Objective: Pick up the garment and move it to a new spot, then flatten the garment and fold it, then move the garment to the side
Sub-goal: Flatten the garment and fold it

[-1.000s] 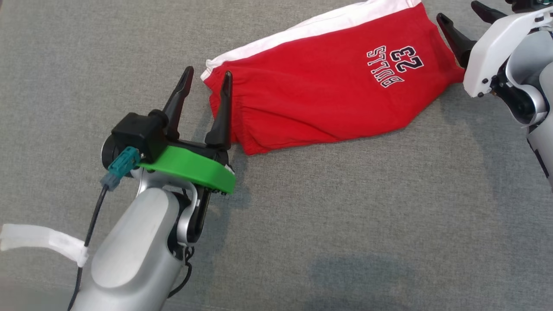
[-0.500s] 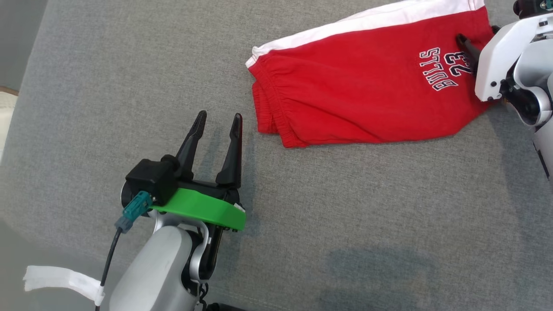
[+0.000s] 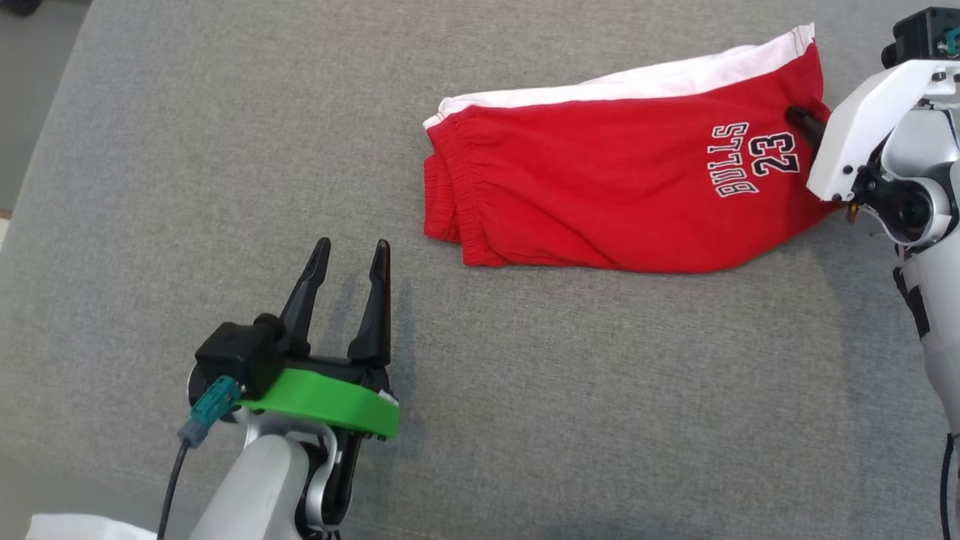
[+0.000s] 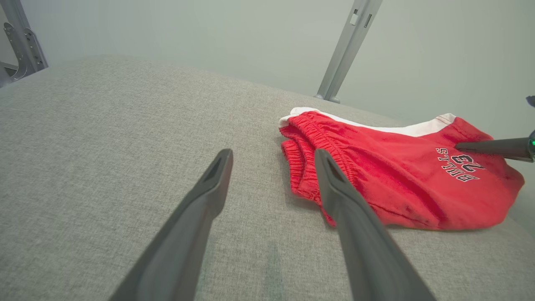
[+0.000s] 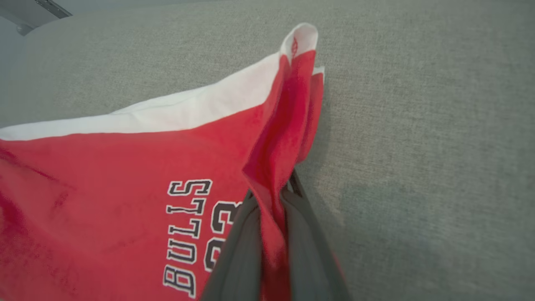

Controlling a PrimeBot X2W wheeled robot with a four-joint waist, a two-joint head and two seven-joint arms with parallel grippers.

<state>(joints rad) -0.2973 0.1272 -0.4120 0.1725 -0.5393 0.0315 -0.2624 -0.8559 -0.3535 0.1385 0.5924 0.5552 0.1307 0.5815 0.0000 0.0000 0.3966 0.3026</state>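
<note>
right gripper pinching the red shorts, left gripper free

head view: the red shorts (image 3: 615, 195), white stripe along the far edge, lie on the grey cloth surface (image 3: 225, 150). the right gripper (image 3: 798, 118) meets their right end beside the "bulls 23" print. the left gripper (image 3: 352, 246) is well apart from the waistband, fingers spread, nothing between them.

left wrist view: the two fingers (image 4: 209, 196) stand apart over bare cloth, with the waistband just beyond the right one.

right wrist view: the fingers (image 5: 246, 234) are clamped on a raised fold of red cloth.
</note>
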